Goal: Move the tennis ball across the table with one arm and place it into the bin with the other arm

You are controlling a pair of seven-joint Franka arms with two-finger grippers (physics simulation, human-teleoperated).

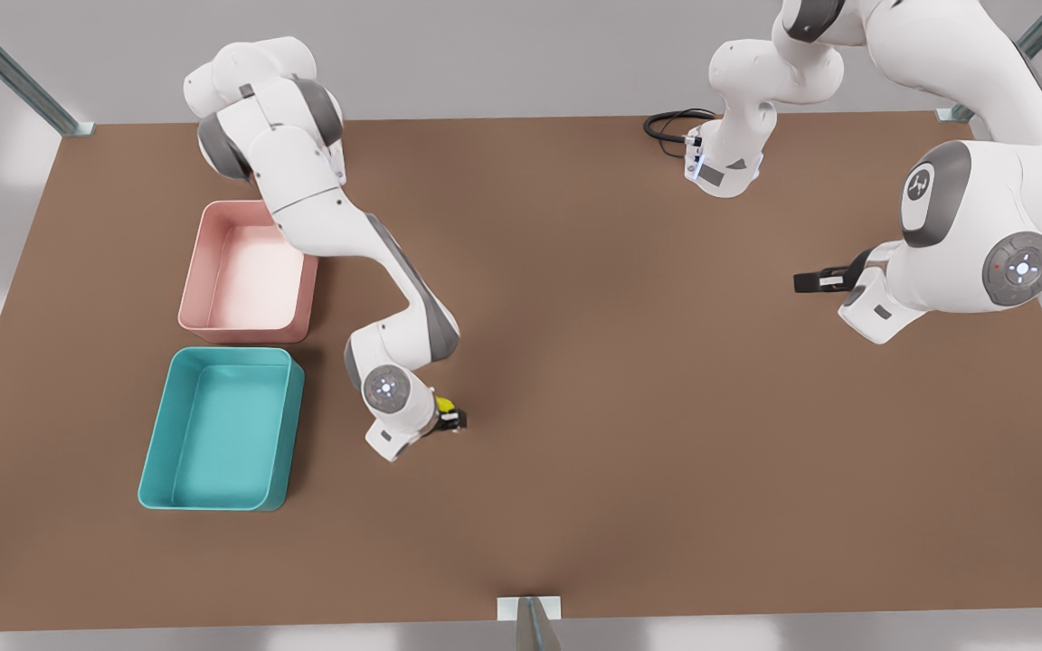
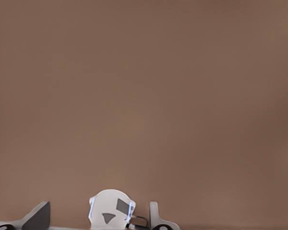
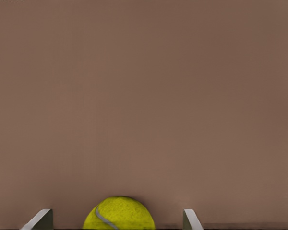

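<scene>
The yellow-green tennis ball (image 3: 119, 214) lies between the fingers of my right gripper (image 3: 116, 211), which is open, with a gap on each side of the ball. In the front view the ball (image 1: 442, 403) and the right gripper (image 1: 454, 419) are low over the brown table (image 1: 629, 434), a short way to the front view's right of the teal bin (image 1: 152, 470). My left gripper (image 1: 812, 281) waits open over the table at the front view's right with nothing between its fingers (image 2: 38, 216).
A pink tub (image 1: 191, 303) stands just behind the teal bin, and the right arm reaches over its corner. The left arm's base (image 1: 722, 167) with a black cable (image 1: 666, 124) sits at the table's far edge. Metal frame posts (image 1: 530, 624) stand at the table's edges.
</scene>
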